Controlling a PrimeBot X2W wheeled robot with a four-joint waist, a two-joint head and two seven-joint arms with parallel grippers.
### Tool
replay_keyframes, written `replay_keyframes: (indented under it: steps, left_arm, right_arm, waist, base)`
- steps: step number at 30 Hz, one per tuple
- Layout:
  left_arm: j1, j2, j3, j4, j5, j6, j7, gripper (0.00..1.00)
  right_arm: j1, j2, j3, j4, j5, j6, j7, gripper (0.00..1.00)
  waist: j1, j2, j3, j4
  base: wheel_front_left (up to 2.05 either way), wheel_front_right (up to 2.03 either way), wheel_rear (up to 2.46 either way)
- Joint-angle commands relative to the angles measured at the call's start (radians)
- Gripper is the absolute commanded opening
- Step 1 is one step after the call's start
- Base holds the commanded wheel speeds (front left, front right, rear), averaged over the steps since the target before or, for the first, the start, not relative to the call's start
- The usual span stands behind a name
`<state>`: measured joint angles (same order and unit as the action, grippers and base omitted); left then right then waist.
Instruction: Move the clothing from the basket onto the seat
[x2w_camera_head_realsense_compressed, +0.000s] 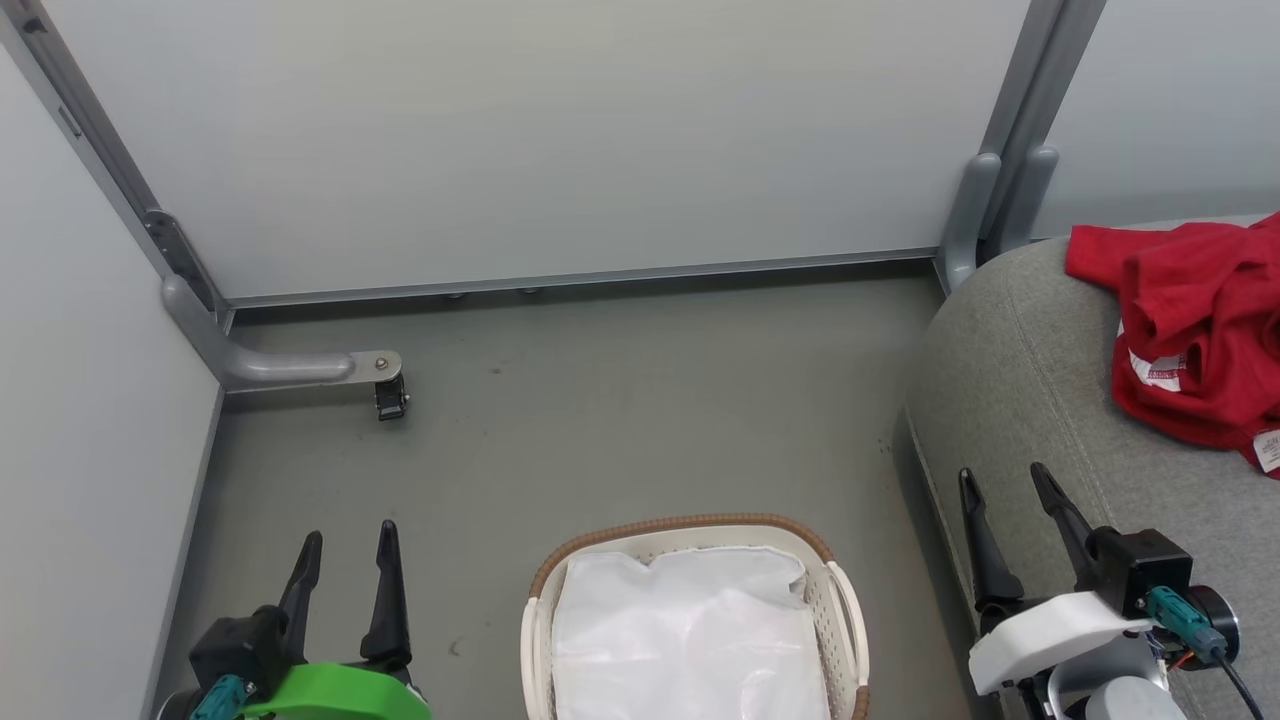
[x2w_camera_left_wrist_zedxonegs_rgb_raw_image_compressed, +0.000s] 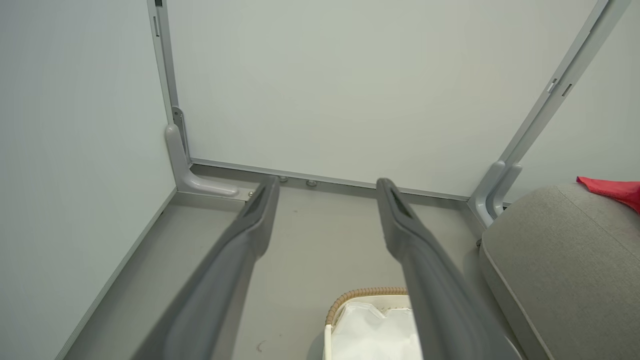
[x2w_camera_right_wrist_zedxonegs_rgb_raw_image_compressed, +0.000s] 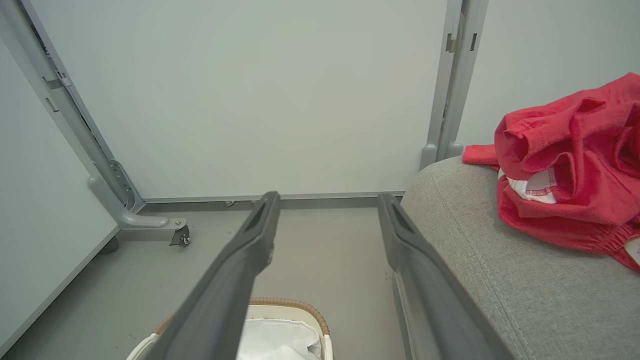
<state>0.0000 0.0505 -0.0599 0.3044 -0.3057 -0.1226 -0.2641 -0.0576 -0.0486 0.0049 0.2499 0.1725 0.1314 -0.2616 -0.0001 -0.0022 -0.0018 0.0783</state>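
- Pale partition panels (x2w_camera_head_realsense_compressed: 560, 140) on grey frames are noted behind and to the left of a grey floor (x2w_camera_head_realsense_compressed: 620, 400).
- The seat (x2w_camera_head_realsense_compressed: 1030, 400) is recorded at the right of the head view: grey woven fabric, rounded edge, stitched seam along its top. It is set near the basket, not touching it.
- The basket (x2w_camera_head_realsense_compressed: 690, 527) is seen on the floor at bottom centre, between the two grippers, with a brown woven rim and white handles.
- A white sheet (x2w_camera_head_realsense_compressed: 690, 630) is laid inside the basket.
- The clothing (x2w_camera_head_realsense_compressed: 1200, 320) is found as a crumpled red heap on top of the seat, white tags showing, well apart from the basket and touched by neither gripper.
- The right gripper (x2w_camera_head_realsense_compressed: 1003, 473) is held at the seat's front edge, fingers spread, nothing grasped.
- The left gripper (x2w_camera_head_realsense_compressed: 350, 535) is held over the floor left of the basket, fingers spread, nothing grasped.
- A small black caster (x2w_camera_head_realsense_compressed: 390, 400) is noted under a frame foot, back left.
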Motion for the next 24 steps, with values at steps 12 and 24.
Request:
replay_keyframes:
  steps: [12,24]
  left_arm:
    - [0.003,-0.002,-0.002,0.030,-0.053,-0.001,0.009,0.00]
    - [-0.017,-0.002,0.027,0.015,-0.253,-0.002,0.068,0.00]
  right_arm:
    - [0.007,0.007,-0.005,0.033,0.032,0.000,0.013,0.00]
    - [-0.002,0.005,-0.022,0.024,0.258,0.000,0.070,0.00]
  waist:
    - [0.0001,0.0001,-0.001,-0.001]
    - [0.0001,0.0003,0.000,-0.009]
  base:
    - [0.00,0.00,0.00]
    - [0.00,0.00,0.00]
